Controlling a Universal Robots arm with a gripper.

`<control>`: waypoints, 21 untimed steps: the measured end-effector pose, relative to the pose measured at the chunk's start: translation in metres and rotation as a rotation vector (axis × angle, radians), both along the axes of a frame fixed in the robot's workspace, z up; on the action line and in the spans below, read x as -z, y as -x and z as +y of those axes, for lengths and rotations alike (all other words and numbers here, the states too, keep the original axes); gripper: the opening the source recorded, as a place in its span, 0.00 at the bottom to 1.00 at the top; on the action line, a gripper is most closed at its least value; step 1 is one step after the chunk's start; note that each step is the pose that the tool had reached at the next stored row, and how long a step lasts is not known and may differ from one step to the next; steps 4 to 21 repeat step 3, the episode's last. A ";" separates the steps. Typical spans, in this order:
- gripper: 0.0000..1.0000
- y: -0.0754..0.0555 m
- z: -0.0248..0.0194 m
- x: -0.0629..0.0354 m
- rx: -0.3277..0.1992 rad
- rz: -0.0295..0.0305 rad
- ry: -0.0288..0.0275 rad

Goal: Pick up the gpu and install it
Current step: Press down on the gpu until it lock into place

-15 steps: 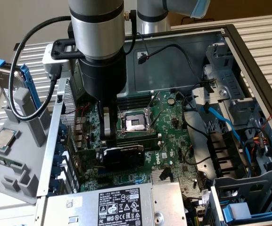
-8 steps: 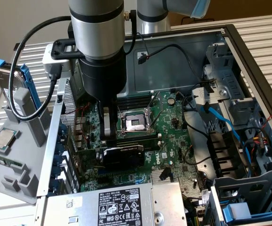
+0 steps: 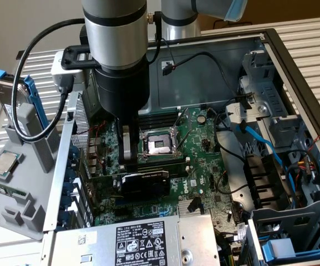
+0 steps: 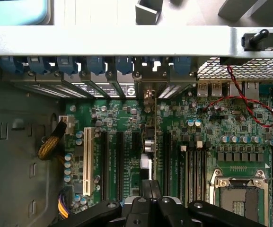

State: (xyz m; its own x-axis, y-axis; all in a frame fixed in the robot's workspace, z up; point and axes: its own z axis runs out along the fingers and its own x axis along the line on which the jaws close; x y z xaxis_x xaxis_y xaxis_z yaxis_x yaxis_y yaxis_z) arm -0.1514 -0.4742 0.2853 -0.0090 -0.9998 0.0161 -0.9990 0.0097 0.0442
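Item: gpu point(image 3: 144, 183), standing on edge on the motherboard point(image 3: 204, 147) beside the CPU socket point(image 3: 158, 145), my hand point(image 3: 127, 164) closed on its top edge.

gpu point(image 3: 144, 182) green with black shroud; motherboard point(image 3: 201, 152) green; cable point(image 3: 265, 145) blue; wires point(image 4: 242, 101) red.

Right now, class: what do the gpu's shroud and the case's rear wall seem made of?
The gpu shroud: probably black plastic, matte with a dull sheen. The case's rear wall: apparently bare sheet metal, pale grey, evenly reflective, with a perforated vent section.
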 end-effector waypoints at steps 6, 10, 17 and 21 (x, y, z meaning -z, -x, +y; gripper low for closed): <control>0.11 0.000 0.0000 0.0000 0.000 0.0000 0.0000; 0.11 0.000 0.0000 0.0000 0.000 0.0000 0.0000; 0.11 0.000 0.0000 0.0000 0.000 0.0000 0.0000; 0.11 0.000 0.0000 0.0000 0.000 0.0000 0.0000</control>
